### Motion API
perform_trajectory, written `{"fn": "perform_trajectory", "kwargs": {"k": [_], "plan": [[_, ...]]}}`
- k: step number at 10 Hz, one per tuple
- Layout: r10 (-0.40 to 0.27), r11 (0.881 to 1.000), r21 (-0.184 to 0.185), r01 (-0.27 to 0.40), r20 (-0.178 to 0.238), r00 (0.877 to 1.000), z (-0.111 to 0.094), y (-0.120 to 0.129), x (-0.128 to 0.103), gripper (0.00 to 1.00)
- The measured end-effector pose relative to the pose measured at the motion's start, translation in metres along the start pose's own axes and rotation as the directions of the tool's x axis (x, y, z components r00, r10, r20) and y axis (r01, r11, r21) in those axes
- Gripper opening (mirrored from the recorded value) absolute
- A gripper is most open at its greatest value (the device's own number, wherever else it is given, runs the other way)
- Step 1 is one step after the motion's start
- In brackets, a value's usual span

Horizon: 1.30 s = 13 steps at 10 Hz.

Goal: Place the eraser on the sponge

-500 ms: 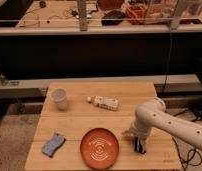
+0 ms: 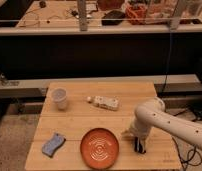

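The blue-grey sponge (image 2: 53, 144) with wavy edges lies flat at the table's front left. The white arm comes in from the right, and its gripper (image 2: 138, 146) points straight down onto the wooden table (image 2: 79, 122), just right of the orange plate (image 2: 99, 147). The gripper's dark tip is a little above the tabletop. I cannot make out the eraser as a separate thing; if it is at the gripper's dark tip, it is hidden there. The sponge is far from the gripper, on the other side of the plate.
A white cup (image 2: 59, 98) stands at the back left. A cream-white rectangular piece (image 2: 106, 103) with a small white ball (image 2: 89, 99) lies at the back middle. Behind the table runs a dark bench with cluttered shelves. Cables hang at the right.
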Motion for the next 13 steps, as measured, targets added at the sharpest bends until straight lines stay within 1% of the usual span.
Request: {"fn": "perform_trajectory", "kwargs": {"k": [13], "plan": [[-0.002,1.0,-0.016,0.002,0.001,1.0,0.0023,-0.0023,0.0035,0.8]]}}
